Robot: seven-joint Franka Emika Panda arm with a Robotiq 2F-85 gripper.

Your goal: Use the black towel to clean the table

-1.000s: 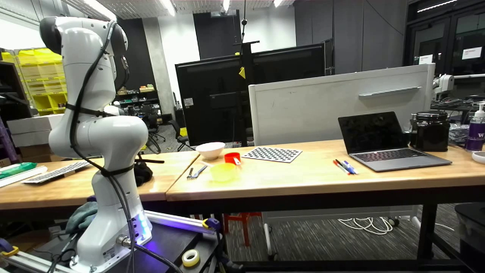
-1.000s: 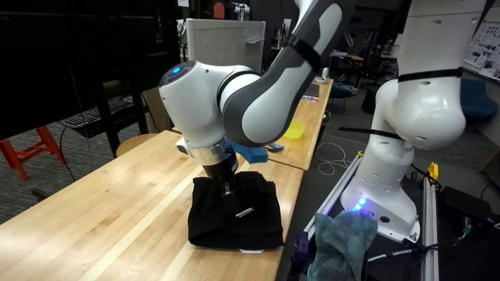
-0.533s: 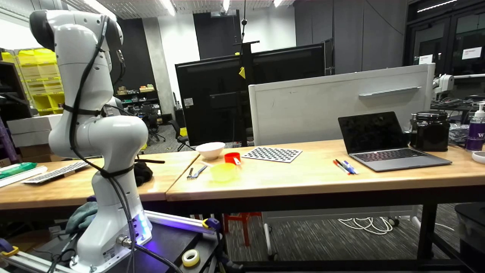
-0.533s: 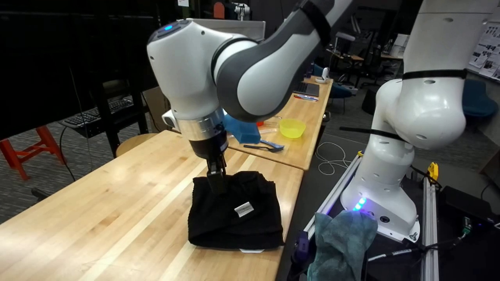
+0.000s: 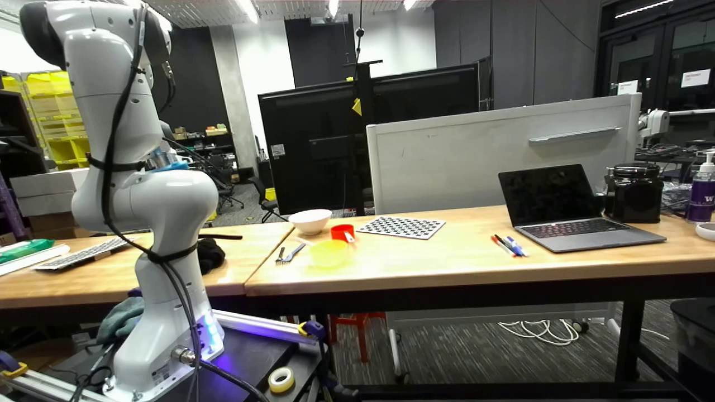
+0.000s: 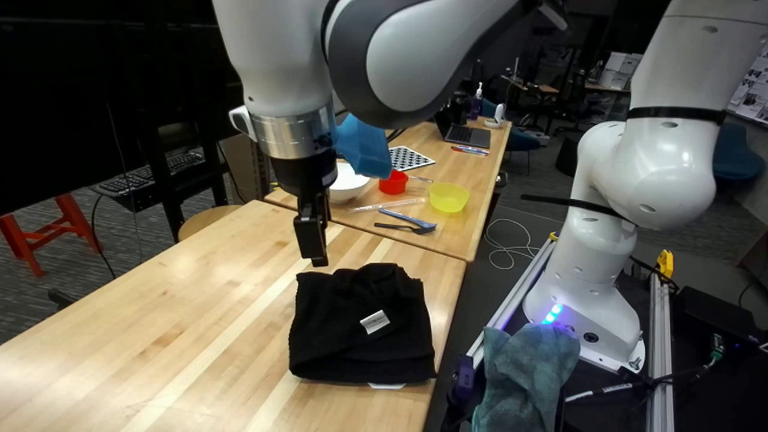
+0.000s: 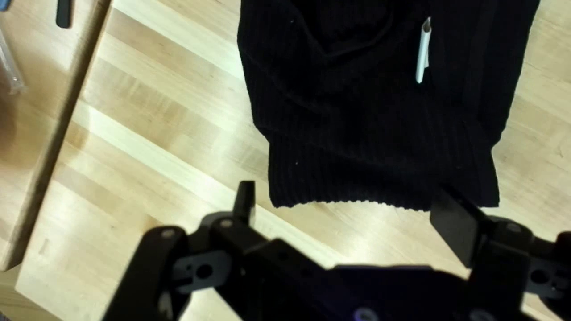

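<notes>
The black towel (image 6: 360, 342) lies folded near the edge of the light wooden table (image 6: 198, 318), a white label on its top. In another exterior view, only a dark part of the towel (image 5: 211, 257) shows behind the arm. My gripper (image 6: 316, 255) hangs above the tabletop, off the towel's far side and apart from it. Seen from the wrist, the gripper (image 7: 345, 191) is wide open with no object between its fingers. The ribbed towel edge (image 7: 357, 178) runs just beyond the fingertips in that view.
Past a seam in the tabletop stand a white bowl (image 6: 348, 183), a red cup (image 6: 393, 182) and a yellow bowl (image 6: 449, 198). Dark utensils (image 6: 405, 228) lie near that seam. A checkered mat (image 6: 409, 158) and a laptop (image 6: 468, 135) are farther back. A grey-green cloth (image 6: 522, 372) hangs by the robot's base.
From down at the towel, my gripper has risen and shifted left in an exterior view, clear of the cloth. The towel stays in place; its label, first a thin strip, now shows fully.
</notes>
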